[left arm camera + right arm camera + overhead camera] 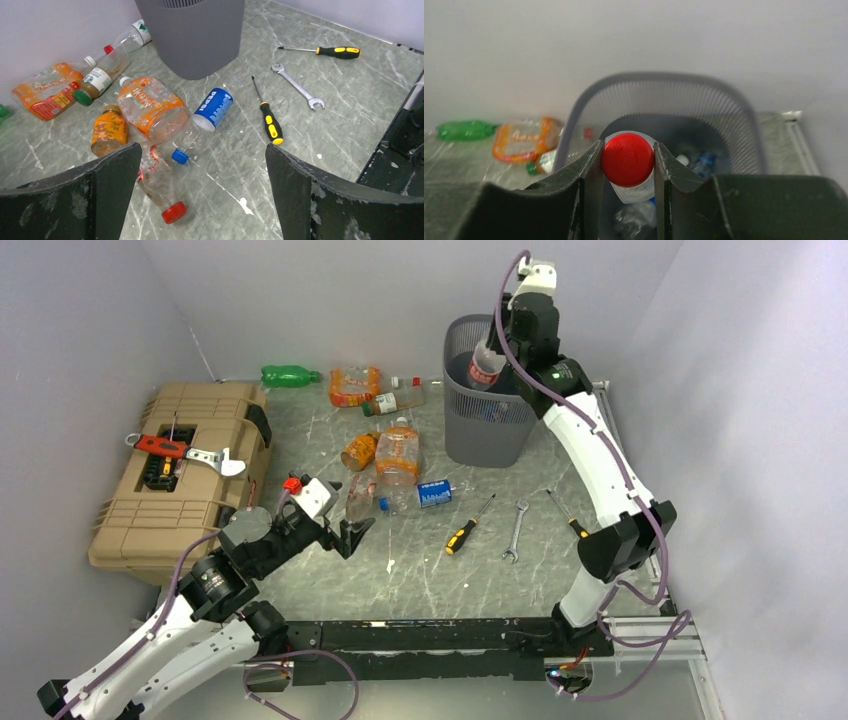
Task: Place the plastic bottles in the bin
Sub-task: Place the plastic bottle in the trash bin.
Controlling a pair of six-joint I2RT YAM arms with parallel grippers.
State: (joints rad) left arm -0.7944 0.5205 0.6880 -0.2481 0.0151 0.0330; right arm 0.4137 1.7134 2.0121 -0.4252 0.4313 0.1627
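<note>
Red-capped bottle (628,160) hangs over the bin (729,102) — release not yet made.
The right gripper (628,146) is clamped narrow on its cap end, above a few bottles lying in the bin's bottom. Most of the job is left: the green bottle (290,375), several orange-tinted bottles (150,105) and the Pepsi bottle (213,107) lie on the tabletop (340,150) — the left gripper (202,150) hovers over them, jaws wide and empty.

Bin (192,35), matt grey ribbed plastic; bottles (155,185), glossy clear plastic; wrench (297,92), bare shiny metal; tabletop (340,135), smooth grey marbled, white-scuffed; toolbox (180,500), matt tan plastic.
</note>
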